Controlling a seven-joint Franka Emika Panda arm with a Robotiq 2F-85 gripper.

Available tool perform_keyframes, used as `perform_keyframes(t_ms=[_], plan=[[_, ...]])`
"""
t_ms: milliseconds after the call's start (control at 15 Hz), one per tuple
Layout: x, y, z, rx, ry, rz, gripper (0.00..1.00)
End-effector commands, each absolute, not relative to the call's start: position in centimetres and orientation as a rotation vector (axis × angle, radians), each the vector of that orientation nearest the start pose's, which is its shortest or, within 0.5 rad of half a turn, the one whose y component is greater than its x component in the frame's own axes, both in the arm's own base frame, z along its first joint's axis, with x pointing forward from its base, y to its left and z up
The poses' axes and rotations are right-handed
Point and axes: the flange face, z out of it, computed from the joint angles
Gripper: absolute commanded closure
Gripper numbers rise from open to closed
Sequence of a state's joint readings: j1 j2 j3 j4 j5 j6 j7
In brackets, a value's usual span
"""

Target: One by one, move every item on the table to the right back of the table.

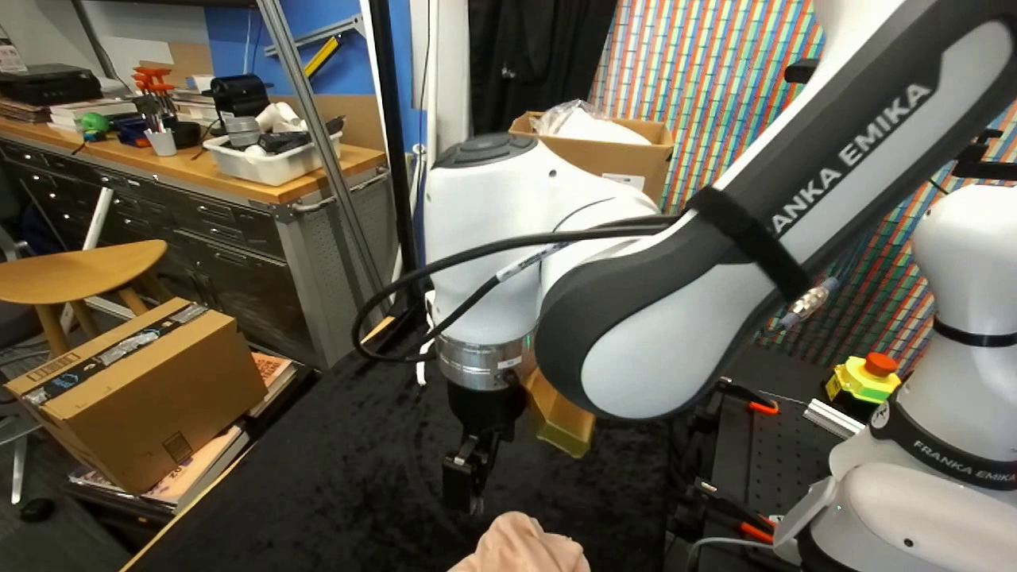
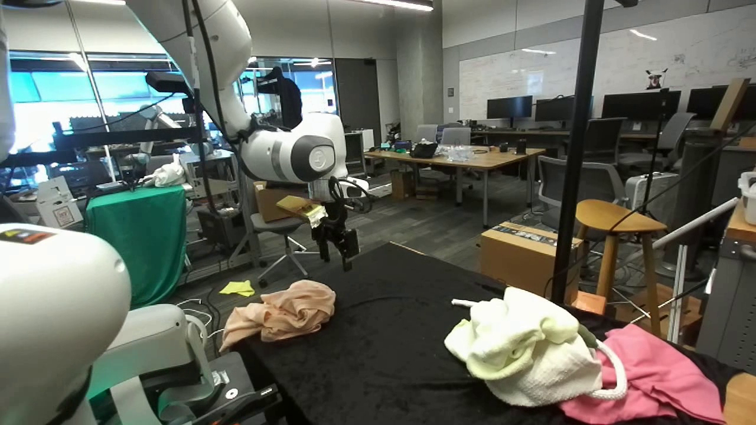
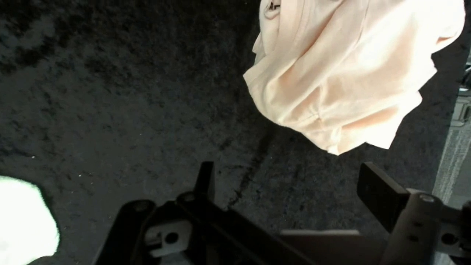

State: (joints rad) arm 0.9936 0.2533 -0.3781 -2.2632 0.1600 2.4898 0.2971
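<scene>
While the black two-finger gripper [image 3: 286,171] hangs spread wide, a crumpled peach cloth [image 2: 292,313] is just chilling nearby on the black fabric-topped table [image 2: 378,348].

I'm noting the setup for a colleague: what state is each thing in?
Tool: open, empty
Peach cloth: crumpled
Pale cloth heap: bunched up
Pink cloth: rumpled
White rope: looped, partly hidden
Taped cardboard box: shut
Rear cardboard box: open
Red stop button: unclear whether pressed
Ceiling light: lit
</scene>
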Motion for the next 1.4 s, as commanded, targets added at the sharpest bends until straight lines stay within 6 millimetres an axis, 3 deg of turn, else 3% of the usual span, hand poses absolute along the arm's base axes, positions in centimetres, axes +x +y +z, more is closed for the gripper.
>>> perform_keyframes(t_ms=[0,400,800,1067,1333], plan=[[45.4,31.7,23.1,-3.13,-0.3,0.06,0.0],[45.8,32.0,21.4,-3.07,-0.373,0.189,0.0],[45.0,31.8,20.3,-2.978,-0.723,0.324,0.0],[43.6,32.3,17.9,-2.934,-0.898,0.314,0.0],[41.9,33.9,16.7,-2.925,-0.956,0.303,0.0]])
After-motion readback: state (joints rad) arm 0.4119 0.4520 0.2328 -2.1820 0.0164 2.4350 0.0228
